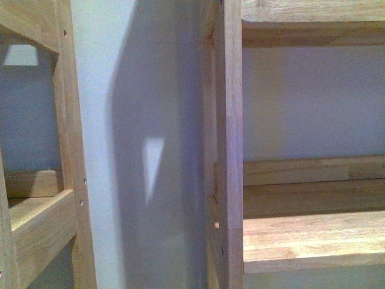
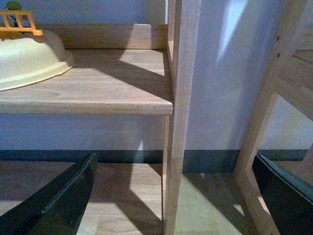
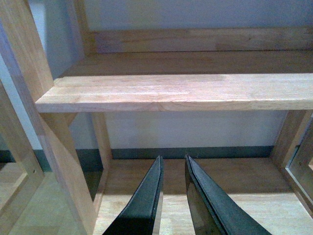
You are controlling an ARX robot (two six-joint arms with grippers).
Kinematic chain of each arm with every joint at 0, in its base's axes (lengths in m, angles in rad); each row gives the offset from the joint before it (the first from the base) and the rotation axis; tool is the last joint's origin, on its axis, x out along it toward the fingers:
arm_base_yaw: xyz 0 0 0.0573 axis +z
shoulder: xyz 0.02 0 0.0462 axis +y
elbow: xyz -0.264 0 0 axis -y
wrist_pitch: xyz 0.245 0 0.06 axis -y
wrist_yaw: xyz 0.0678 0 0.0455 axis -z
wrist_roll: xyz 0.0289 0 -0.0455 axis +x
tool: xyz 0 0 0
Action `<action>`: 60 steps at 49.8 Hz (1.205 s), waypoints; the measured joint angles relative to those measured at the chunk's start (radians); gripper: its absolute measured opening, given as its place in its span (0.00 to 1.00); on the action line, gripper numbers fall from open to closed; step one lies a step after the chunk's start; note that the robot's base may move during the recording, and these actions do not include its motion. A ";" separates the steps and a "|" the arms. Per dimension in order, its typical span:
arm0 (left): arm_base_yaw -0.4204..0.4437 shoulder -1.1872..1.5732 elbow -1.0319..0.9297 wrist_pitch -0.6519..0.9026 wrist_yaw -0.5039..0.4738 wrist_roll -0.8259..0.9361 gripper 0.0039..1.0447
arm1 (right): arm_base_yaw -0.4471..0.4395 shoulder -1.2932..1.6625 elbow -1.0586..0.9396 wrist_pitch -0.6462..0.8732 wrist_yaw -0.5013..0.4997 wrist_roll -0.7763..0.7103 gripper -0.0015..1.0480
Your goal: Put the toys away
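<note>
left gripper [image 2: 171,196]: black fingers spread wide apart at the two lower corners of the left wrist view, nothing between them; released.
right gripper [image 3: 173,164]: two black fingers nearly together with a thin gap, nothing gripped in it; close to clenched.
wooden upright [image 2: 178,117]: stands between the left gripper's fingers, reaching down to the floor.
lower shelf [image 3: 171,93]: pale wood board beyond the right gripper's fingertips, its top bare.
cream bowl [image 2: 29,58]: rests on a shelf board beside the upright, with an orange rail-like toy piece [image 2: 19,24] over its rim.
front view: two wooden shelf frames with a pale wall [image 1: 138,120] between them; neither arm shows.
plush toy: not visible in any view.
</note>
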 joint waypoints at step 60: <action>0.000 0.000 0.000 0.000 0.000 0.000 0.95 | -0.001 -0.067 -0.066 0.010 0.000 -0.002 1.00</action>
